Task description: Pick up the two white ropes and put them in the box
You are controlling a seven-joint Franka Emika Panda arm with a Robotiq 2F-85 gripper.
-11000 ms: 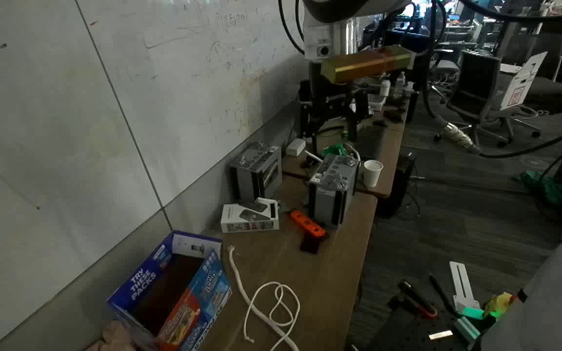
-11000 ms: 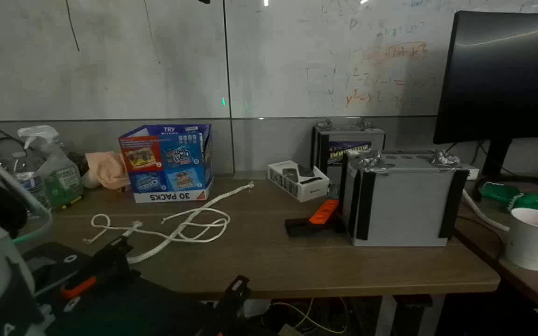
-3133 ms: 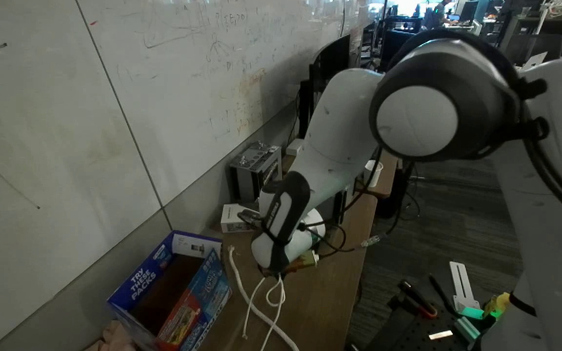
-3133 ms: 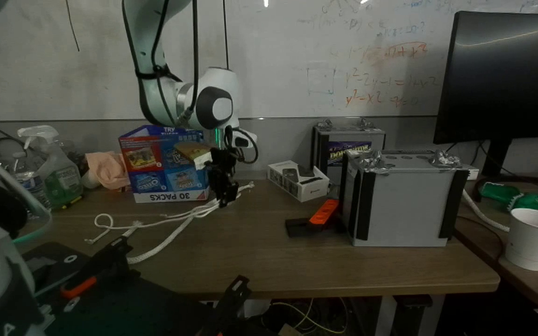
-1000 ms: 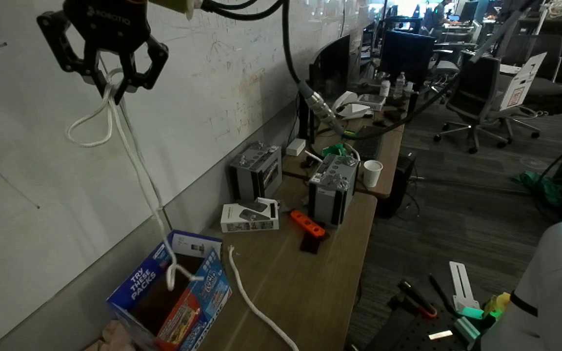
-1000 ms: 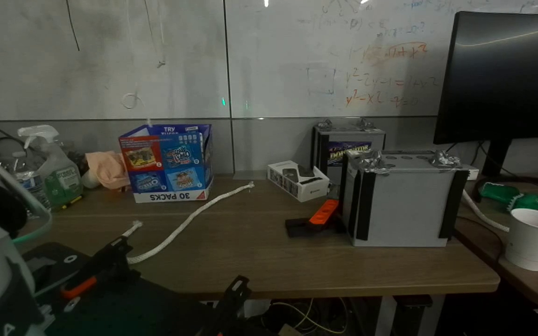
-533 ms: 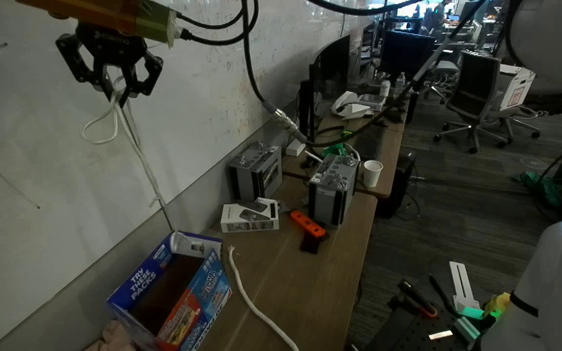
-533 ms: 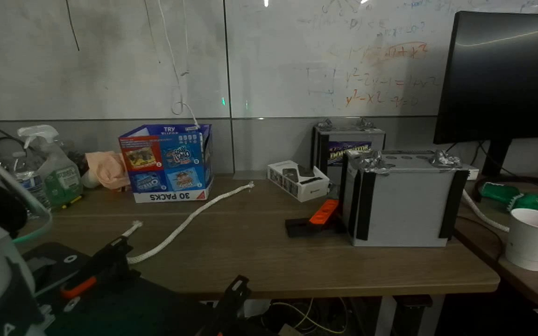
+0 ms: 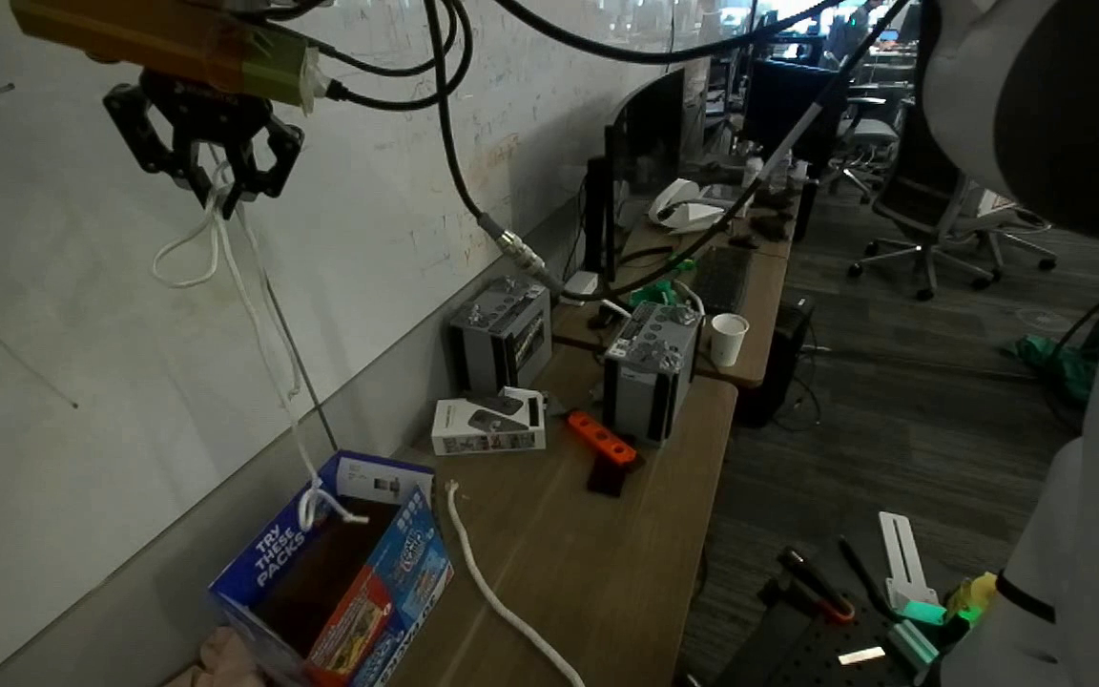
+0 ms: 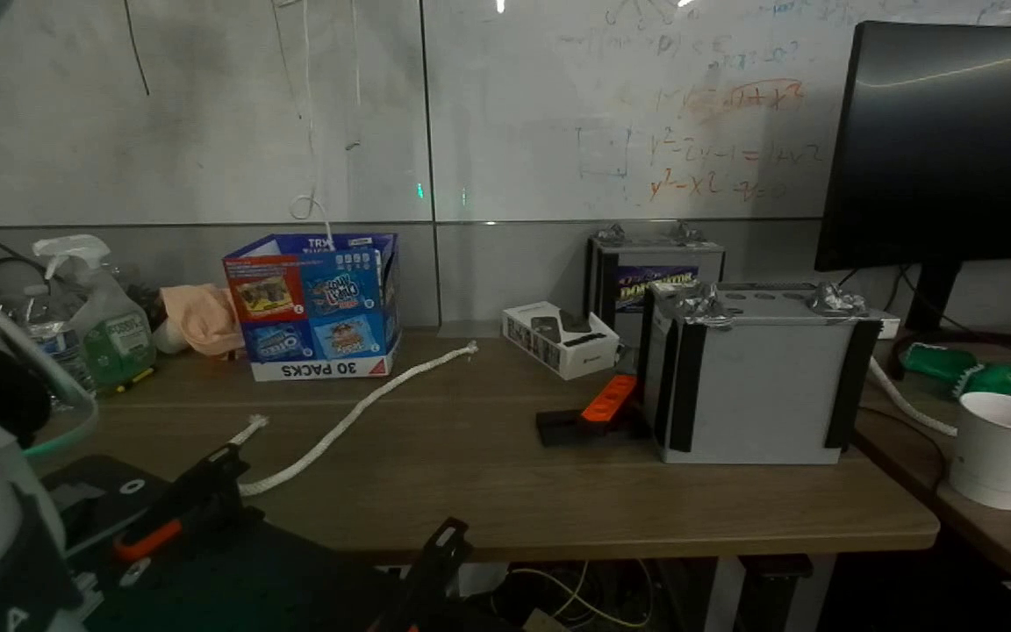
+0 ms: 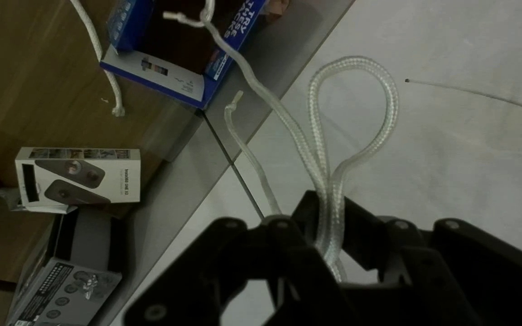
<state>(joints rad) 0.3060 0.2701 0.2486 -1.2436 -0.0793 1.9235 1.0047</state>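
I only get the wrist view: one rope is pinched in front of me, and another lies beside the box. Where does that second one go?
Observer: In an exterior view, the second rope runs across the desk and disappears behind a black tool.
Visitor: And is the gripper down close to the box?
Observer: No, in an exterior view it hangs well above the box, with the held rope dangling below.
Visitor: Anything standing near the box that I'm missing?
Observer: A spray bottle; in an exterior view it stands past a peach cloth.
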